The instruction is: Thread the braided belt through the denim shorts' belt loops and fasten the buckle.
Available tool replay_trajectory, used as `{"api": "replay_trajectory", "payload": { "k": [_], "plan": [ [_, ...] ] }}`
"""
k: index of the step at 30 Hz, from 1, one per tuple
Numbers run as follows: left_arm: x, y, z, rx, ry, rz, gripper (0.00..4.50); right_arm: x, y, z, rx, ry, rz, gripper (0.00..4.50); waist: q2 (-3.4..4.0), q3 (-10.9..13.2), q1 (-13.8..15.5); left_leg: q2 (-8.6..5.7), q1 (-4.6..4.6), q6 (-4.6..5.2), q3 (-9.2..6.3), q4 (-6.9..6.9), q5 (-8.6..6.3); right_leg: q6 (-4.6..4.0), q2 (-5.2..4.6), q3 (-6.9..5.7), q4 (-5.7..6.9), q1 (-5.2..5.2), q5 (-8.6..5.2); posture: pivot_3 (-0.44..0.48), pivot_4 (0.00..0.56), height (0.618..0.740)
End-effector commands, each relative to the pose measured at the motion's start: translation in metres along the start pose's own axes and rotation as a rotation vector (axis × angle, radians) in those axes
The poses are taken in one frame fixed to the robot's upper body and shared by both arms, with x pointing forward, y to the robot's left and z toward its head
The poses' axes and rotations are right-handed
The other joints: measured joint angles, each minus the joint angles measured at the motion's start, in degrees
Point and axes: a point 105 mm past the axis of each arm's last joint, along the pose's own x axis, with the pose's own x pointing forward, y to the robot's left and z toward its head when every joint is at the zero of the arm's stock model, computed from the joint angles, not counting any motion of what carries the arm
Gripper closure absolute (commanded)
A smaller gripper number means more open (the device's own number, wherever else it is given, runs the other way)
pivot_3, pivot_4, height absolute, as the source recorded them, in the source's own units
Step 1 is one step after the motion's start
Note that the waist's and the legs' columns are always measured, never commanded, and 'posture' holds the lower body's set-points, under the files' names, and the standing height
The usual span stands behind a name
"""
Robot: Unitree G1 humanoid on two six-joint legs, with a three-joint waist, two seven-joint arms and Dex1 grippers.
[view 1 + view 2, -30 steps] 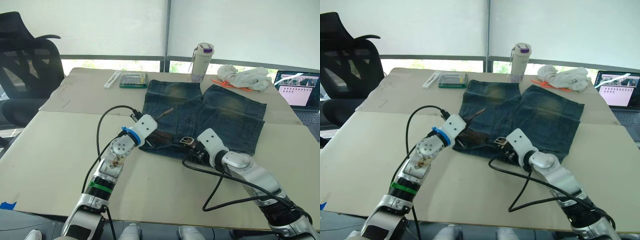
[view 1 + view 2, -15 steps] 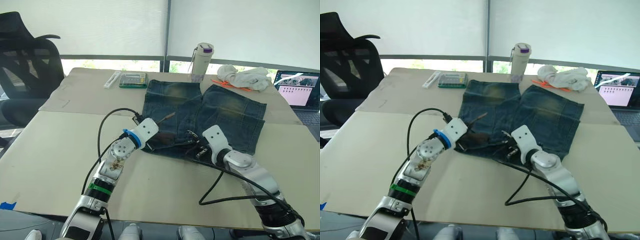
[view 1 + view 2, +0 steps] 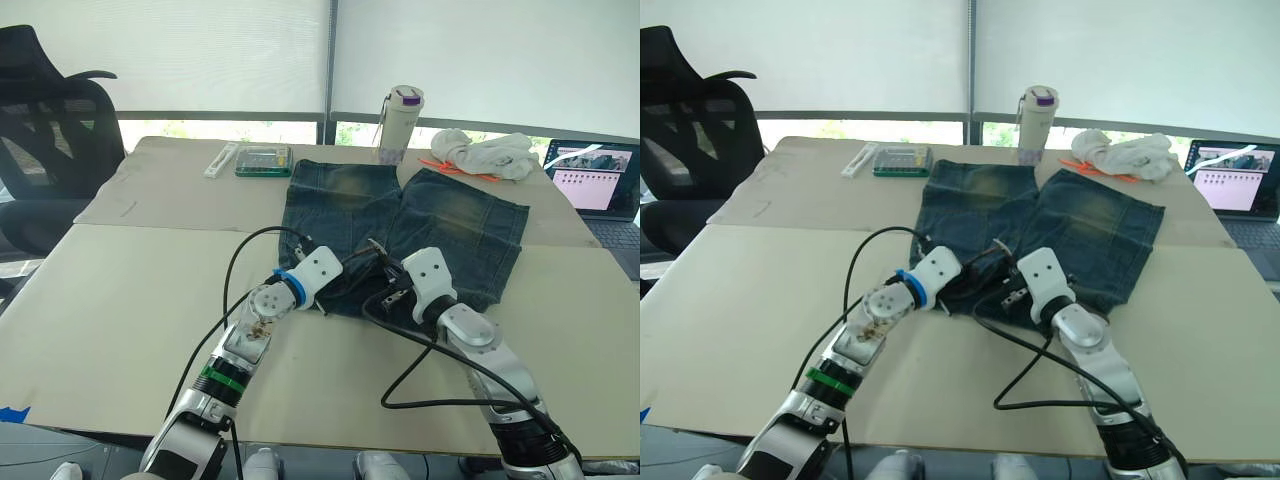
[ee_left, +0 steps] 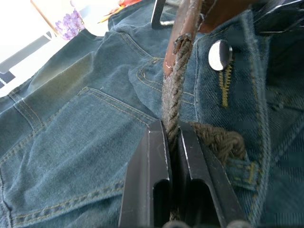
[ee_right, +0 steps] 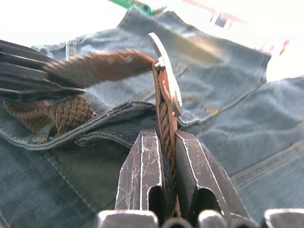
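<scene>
The denim shorts point(image 3: 455, 215) lie flat on the table, waistband toward me. The braided belt point(image 4: 173, 90) runs along the waistband, and part of it lies bunched inside the band point(image 5: 59, 114). My left gripper point(image 4: 172, 129) is shut on the braided strap near its brown leather tip, close to the shorts' metal button point(image 4: 219, 54). My right gripper point(image 5: 165, 137) is shut on the belt just below the buckle point(image 5: 167, 83), which stands lifted off the denim. The two grippers meet over the middle of the waistband point(image 3: 362, 268). The belt loops are hidden behind the grippers.
A white and purple bottle point(image 3: 401, 122), a white cloth point(image 3: 490, 152) and a laptop point(image 3: 600, 178) stand along the far edge. A green box point(image 3: 263, 158) lies far left of the shorts. An office chair point(image 3: 50, 130) is at the left. Black cables point(image 3: 420, 372) loop across the near table.
My left gripper has moved right along the waistband with the belt end. My right gripper has lifted the buckle, and the two now meet.
</scene>
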Motion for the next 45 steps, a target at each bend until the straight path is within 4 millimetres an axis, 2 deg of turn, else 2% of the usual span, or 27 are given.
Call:
{"api": "replay_trajectory", "payload": {
  "k": [1,10,17,24,25,27,30,34,39,45],
  "plan": [
    [0.004,0.005,0.011,-0.001,-0.027,0.021,4.5,-0.001,0.0,0.015,-0.031,-0.075,0.003,4.49,0.0,0.0,-0.02,0.0,0.0,0.0,0.0,0.0,0.0,0.0,0.0,0.0,0.0,0.0,0.0,0.0,0.15,0.737],
    [0.007,0.001,0.015,-0.013,-0.046,0.009,4.5,-0.002,0.008,0.014,-0.127,-0.082,0.049,4.49,0.0,0.0,-0.01,0.0,0.0,0.0,0.0,0.0,0.0,0.0,0.0,0.01,0.0,0.0,0.0,0.0,0.15,0.737],
    [0.014,-0.021,0.027,-0.019,-0.093,-0.061,4.5,-0.002,0.021,0.006,-0.308,-0.08,0.129,4.49,0.0,0.0,0.0,-0.01,0.01,0.0,0.01,0.0,0.0,0.0,0.0,0.0,0.0,0.0,0.0,0.0,0.15,0.737],
    [0.016,-0.028,0.028,-0.024,-0.103,-0.08,4.5,-0.005,0.022,0.0,-0.401,-0.072,0.178,4.49,0.0,0.0,-0.06,-0.01,0.04,0.0,0.01,0.0,0.0,0.0,0.0,0.02,0.01,0.01,0.0,0.0,0.15,0.737],
    [0.016,-0.028,0.027,-0.024,-0.101,-0.079,4.5,-0.007,0.021,-0.002,-0.38,-0.053,0.184,4.49,0.0,0.0,-0.04,-0.01,0.04,0.0,0.02,0.0,0.0,0.0,0.0,0.02,0.0,0.02,0.0,0.0,0.15,0.737],
    [0.015,-0.026,0.025,-0.021,-0.095,-0.073,4.5,-0.011,0.021,-0.003,-0.339,-0.036,0.217,3.47,0.0,0.0,-0.01,-0.01,0.05,0.0,0.01,0.0,0.0,0.0,0.0,0.02,-0.01,0.04,0.0,0.0,0.15,0.737],
    [0.015,-0.025,0.022,-0.018,-0.089,-0.068,4.5,-0.017,0.012,-0.002,-0.265,-0.025,0.213,2.57,0.0,0.0,0.02,-0.01,0.07,0.0,0.01,0.0,0.0,0.0,0.0,0.02,0.0,0.07,0.0,0.0,0.15,0.737],
    [0.014,-0.024,0.017,-0.01,-0.081,-0.065,4.5,-0.022,-0.01,0.012,0.016,-0.067,0.116,1.17,0.0,0.0,0.06,-0.01,0.07,0.0,-0.01,0.0,0.0,0.0,0.0,0.02,-0.01,0.09,0.0,0.0,0.15,0.737],
    [0.016,-0.024,0.017,0.014,-0.086,-0.059,4.5,-0.021,0.002,0.03,0.407,-0.109,0.136,1.17,0.02,-0.01,0.01,0.01,0.09,0.0,-0.05,0.0,0.0,-0.01,0.01,-0.01,0.01,0.11,0.0,0.0,0.15,0.737],
    [0.018,-0.025,0.018,0.053,-0.093,-0.055,4.5,-0.005,-0.002,0.031,0.759,-0.058,0.025,1.17,0.04,-0.03,0.1,0.0,0.08,0.0,-0.05,0.0,0.0,-0.01,-0.01,-0.01,0.05,0.1,0.0,0.0,0.15,0.737]
  ]
}}
